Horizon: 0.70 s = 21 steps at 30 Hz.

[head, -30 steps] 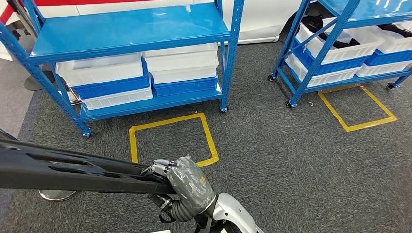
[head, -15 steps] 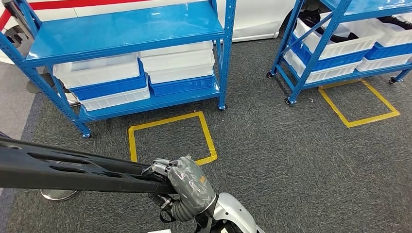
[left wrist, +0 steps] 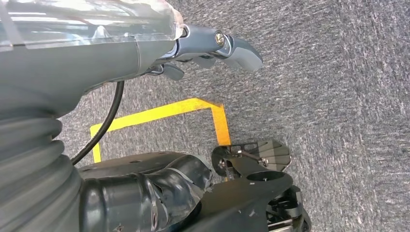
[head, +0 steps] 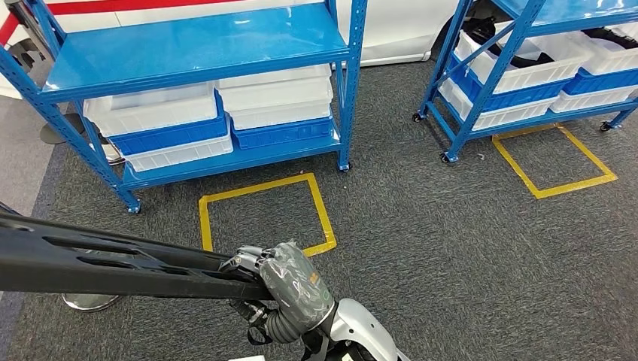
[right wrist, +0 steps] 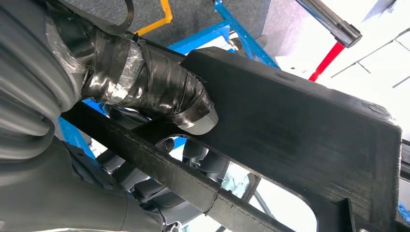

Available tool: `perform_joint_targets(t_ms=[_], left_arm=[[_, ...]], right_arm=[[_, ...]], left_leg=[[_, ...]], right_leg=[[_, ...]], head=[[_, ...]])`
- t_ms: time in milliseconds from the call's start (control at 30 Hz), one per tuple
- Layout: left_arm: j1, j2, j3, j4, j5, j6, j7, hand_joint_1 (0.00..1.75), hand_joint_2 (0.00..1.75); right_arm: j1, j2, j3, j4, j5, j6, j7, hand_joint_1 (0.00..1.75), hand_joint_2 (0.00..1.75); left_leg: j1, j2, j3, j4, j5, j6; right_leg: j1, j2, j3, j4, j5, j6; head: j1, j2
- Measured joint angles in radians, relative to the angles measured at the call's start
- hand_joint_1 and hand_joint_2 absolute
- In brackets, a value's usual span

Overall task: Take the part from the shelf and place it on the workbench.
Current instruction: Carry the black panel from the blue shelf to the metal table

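The part is a long, flat black piece reaching from the picture's left edge to the middle of the head view. My right hand, wrapped in grey tape, grips its near end low over the carpet. In the right wrist view the taped thumb presses on the part's broad black face. My left hand hangs above the carpet with its fingers apart and nothing in them. Under them, the left wrist view shows the hand's own taped thumb.
A blue shelf with white and blue bins stands ahead on the left, and a second blue shelf ahead on the right. Yellow tape squares mark the grey carpet before each. A round metal stand base sits near left.
The whole picture has slid slightly left, so the camera has moved. My right hand and the part keep their place in the view.
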Motion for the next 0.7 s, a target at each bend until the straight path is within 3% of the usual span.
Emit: perform_joint_targets(t_ms=[67,167,233,300,367,400,467,500,533,600,667,700], left_arm=[[0.0,0.0,0.0,0.0,0.002,0.001,0.0,0.0,1.75],[0.0,0.001,0.0,0.0,0.004,0.004,0.0,0.0,1.75],[-0.001,-0.001,0.0,0.0,0.004,0.005,0.001,0.0,1.75],[0.0,-0.001,0.0,0.0,0.004,0.005,0.001,0.0,1.75],[0.001,-0.001,0.0,0.0,0.004,0.005,0.002,0.0,1.75],[0.002,-0.001,0.0,0.0,0.004,0.005,0.002,0.0,1.75],[0.002,-0.001,0.0,0.0,0.004,0.005,0.003,0.0,1.75],[0.001,0.0,0.0,0.0,0.004,0.005,0.003,0.0,1.75],[0.001,0.001,0.0,0.001,0.004,0.005,0.003,0.0,1.75],[0.001,0.002,0.0,0.002,0.004,0.005,0.004,0.0,1.75],[0.004,0.002,0.0,0.002,0.005,0.005,0.004,0.0,1.75],[0.005,0.002,0.0,0.002,0.005,0.005,0.004,0.0,1.75]], right_arm=[[0.001,0.0,0.0,0.0,0.001,0.0,0.0,1.75,1.75],[0.003,0.004,0.0,-0.001,0.014,-0.005,0.001,1.75,1.75],[0.004,0.005,0.0,-0.002,0.023,-0.01,0.001,1.75,1.75],[0.006,0.004,0.0,-0.001,0.027,-0.012,0.002,1.75,1.75],[0.009,0.003,0.0,0.0,0.029,-0.012,0.003,1.75,1.75],[0.01,0.003,0.0,0.0,0.03,-0.012,0.003,1.75,1.75],[0.01,0.003,0.0,0.0,0.032,-0.012,0.003,1.75,1.75],[0.011,0.003,0.0,0.001,0.033,-0.012,0.003,1.75,1.75],[0.011,0.002,0.0,0.001,0.035,-0.012,0.004,1.75,1.75],[0.013,0.002,0.0,0.002,0.036,-0.012,0.004,1.75,1.75],[0.013,0.003,0.0,0.002,0.036,-0.011,0.005,1.75,1.75],[0.013,0.003,0.0,0.002,0.036,-0.011,0.005,1.75,1.75]], left_leg=[[-0.001,0.0,-0.002,0.002,-0.001,0.003],[0.001,-0.002,0.01,-0.029,0.015,0.025],[0.009,-0.006,0.029,-0.073,0.039,0.036],[0.015,-0.012,0.027,-0.084,0.05,0.037],[0.019,-0.023,0.014,-0.073,0.05,0.03],[0.023,-0.031,0.006,-0.063,0.048,0.023],[0.037,-0.049,-0.012,-0.035,0.04,0.003],[0.04,-0.059,-0.022,-0.018,0.035,-0.01],[0.042,-0.069,-0.032,-0.005,0.031,-0.021],[0.041,-0.083,-0.044,0.006,0.033,-0.039],[0.046,-0.088,-0.051,0.006,0.037,-0.049],[0.046,-0.076,-0.059,0.018,0.028,-0.05]], right_leg=[[-0.002,-0.001,0.0,-0.002,0.002,0.002],[-0.004,-0.005,0.01,-0.02,0.008,0.014],[-0.002,-0.003,-0.001,0.015,-0.026,0.019],[-0.011,0.0,-0.045,0.12,-0.092,0.028],[-0.025,0.0,-0.078,0.198,-0.121,0.043],[-0.032,0.001,-0.071,0.188,-0.108,0.05],[-0.045,0.011,-0.015,0.089,-0.059,0.068],[-0.047,0.029,0.008,0.043,-0.043,0.074],[-0.048,0.044,0.02,0.018,-0.037,0.07],[-0.043,0.058,0.013,0.023,-0.042,0.049],[-0.039,0.04,0.007,0.03,-0.039,0.024],[-0.037,0.031,0.004,0.03,-0.035,0.015]], head=[[0.0,0.0],[0.0,0.0],[0.0,0.0],[0.0,0.0],[0.0,0.0],[0.0,0.0],[0.0,0.0],[0.002,0.0],[0.003,0.0],[0.005,0.0],[0.004,0.0],[0.004,0.0]])
